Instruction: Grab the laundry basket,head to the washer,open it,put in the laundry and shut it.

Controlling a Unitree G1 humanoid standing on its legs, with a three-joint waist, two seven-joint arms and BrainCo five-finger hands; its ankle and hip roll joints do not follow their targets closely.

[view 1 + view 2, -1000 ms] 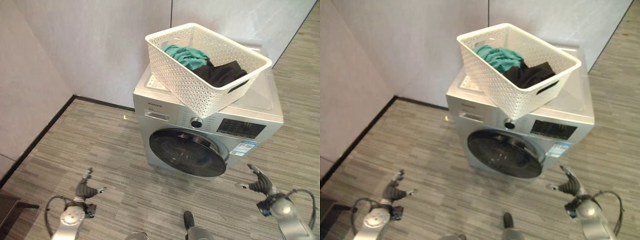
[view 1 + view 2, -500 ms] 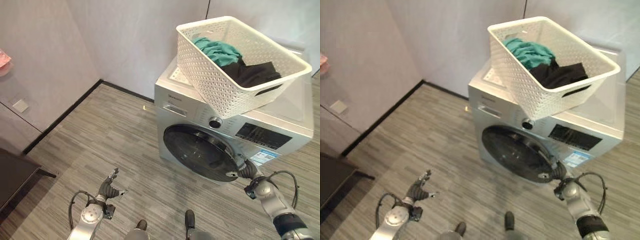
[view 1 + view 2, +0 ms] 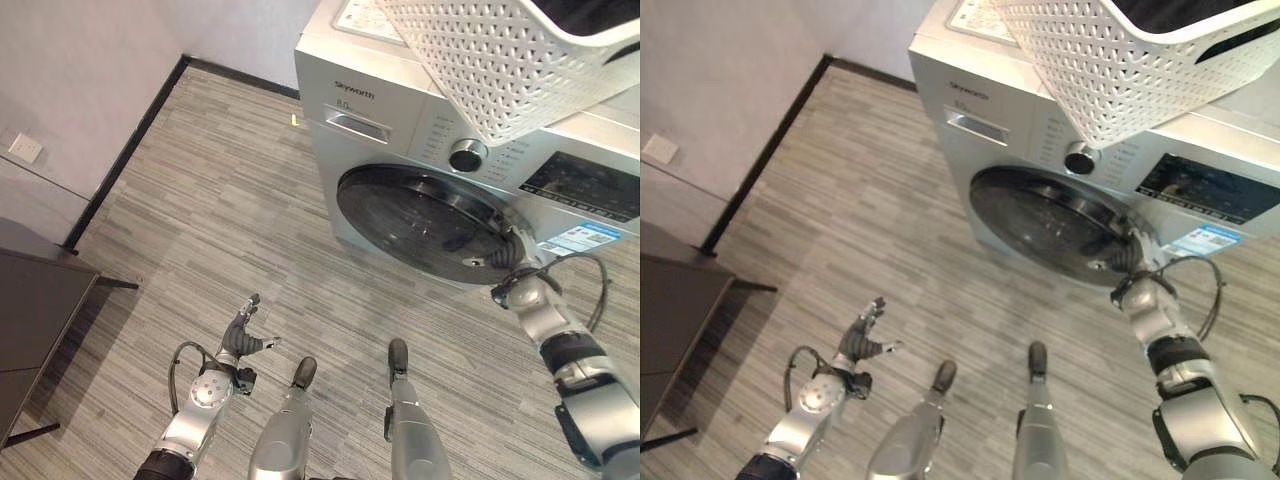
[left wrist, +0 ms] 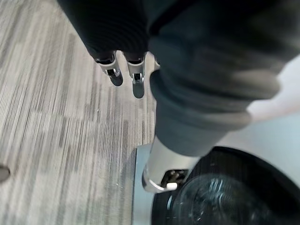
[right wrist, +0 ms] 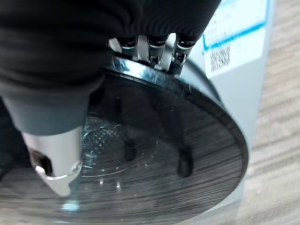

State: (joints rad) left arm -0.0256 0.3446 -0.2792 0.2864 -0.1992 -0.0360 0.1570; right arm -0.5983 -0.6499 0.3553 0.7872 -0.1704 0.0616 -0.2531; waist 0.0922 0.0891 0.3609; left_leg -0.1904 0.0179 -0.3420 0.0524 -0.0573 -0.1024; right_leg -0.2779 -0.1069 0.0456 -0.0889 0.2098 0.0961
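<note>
The silver washer (image 3: 400,100) stands at the upper right with its round dark glass door (image 3: 420,215) facing me. On its lid rests the white perforated laundry basket (image 3: 480,50), with dark cloth (image 3: 1180,10) showing inside. My right hand (image 3: 512,272) is at the door's right edge. In the right wrist view its fingers (image 5: 150,49) hook over the chrome rim and the thumb (image 5: 54,154) lies over the glass (image 5: 154,154). I cannot tell whether the door has left its frame. My left hand (image 3: 240,338) hangs open low above the floor, fingers (image 4: 124,75) straight.
A dark low table (image 3: 30,310) stands at the left. A wall with a socket (image 3: 25,148) and a black baseboard (image 3: 130,130) runs along the left. The washer's knob (image 3: 466,155) and drawer (image 3: 355,122) sit above the door. Grey plank floor lies in front.
The camera has tipped down and come closer to the washer. My right hand has come down from beside the door to its right rim and hooked on. The left hand stays low.
</note>
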